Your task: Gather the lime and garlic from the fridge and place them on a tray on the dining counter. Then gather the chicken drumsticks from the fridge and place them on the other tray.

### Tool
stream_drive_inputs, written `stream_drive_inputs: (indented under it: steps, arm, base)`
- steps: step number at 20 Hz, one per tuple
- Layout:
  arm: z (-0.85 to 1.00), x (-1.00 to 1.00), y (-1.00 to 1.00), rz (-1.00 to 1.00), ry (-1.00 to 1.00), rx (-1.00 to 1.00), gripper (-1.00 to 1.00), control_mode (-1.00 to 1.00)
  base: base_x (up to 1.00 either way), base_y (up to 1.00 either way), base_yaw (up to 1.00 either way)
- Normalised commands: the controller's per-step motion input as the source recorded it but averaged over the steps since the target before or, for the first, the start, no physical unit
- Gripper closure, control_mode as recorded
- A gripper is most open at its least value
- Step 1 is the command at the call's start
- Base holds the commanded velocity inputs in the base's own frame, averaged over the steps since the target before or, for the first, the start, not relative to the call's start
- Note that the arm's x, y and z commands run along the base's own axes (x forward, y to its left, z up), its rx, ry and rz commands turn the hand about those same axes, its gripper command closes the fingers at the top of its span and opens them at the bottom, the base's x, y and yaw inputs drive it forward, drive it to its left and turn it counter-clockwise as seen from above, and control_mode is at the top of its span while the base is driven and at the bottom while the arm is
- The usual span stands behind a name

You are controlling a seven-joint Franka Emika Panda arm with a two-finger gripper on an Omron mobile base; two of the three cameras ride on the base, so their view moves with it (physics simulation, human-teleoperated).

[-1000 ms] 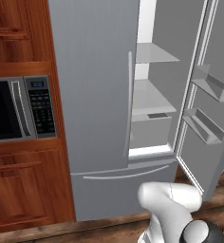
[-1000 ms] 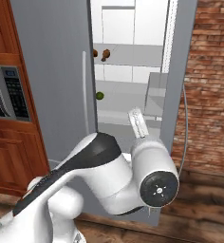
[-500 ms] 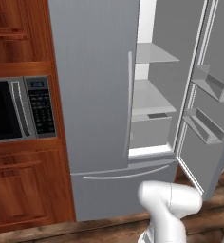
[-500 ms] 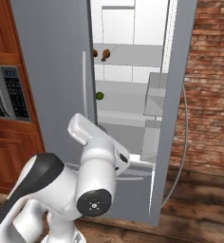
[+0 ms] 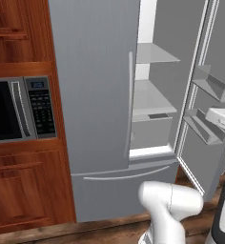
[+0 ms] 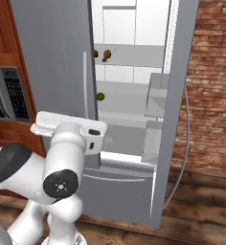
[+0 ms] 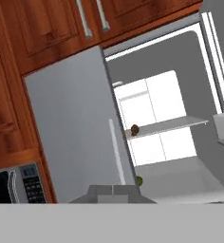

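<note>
The fridge [image 5: 95, 95] stands with its left door shut and its right door [image 6: 175, 110] swung wide open. The lime [image 6: 100, 96] lies on a middle glass shelf, just past the edge of the shut door; it peeks out low by that edge as the lime [image 7: 139, 181]. The chicken drumsticks [image 6: 105, 54] rest on the shelf above, one of them visible as a drumstick [image 7: 134, 129]. My gripper [image 7: 113, 192] is shut and holds nothing, well short of the fridge, facing the opening. My hand [image 6: 62, 127] hovers before the shut door. Garlic, trays and dining counter are out of view.
A microwave [image 5: 14, 109] sits in red-brown wooden cabinets [image 5: 24, 190] left of the fridge. A brick wall [image 6: 213, 86] stands right of the open door. The door's bins [image 5: 205, 124] jut into the space on the right. The freezer drawer [image 5: 119, 186] is shut below.
My arm has swung left across the right base view, and the hand now sits higher, before the shut door. Fridge, lime and drumsticks have stayed where they were.
</note>
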Motion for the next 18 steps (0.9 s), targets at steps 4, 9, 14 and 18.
stream_drive_inputs:
  steps: [4, 9, 14, 18]
  arm:
    - [0.00, 0.00, 1.00, -0.02, -0.13, -0.37, 1.00, -1.00]
    - [-0.18, 0.09, 0.71, -0.10, -0.01, -0.08, 1.00, -1.00]
    - [-0.58, 0.16, 0.06, -0.20, -0.06, 0.10, 1.00, -1.00]
    - [-0.80, 0.40, 0.49, -0.13, -0.17, 0.00, 1.00, -1.00]
  base:
    - [0.00, 0.00, 0.00]
    - [0.00, 0.00, 0.00]
    - [0.00, 0.00, 0.00]
    - [0.00, 0.00, 0.00]
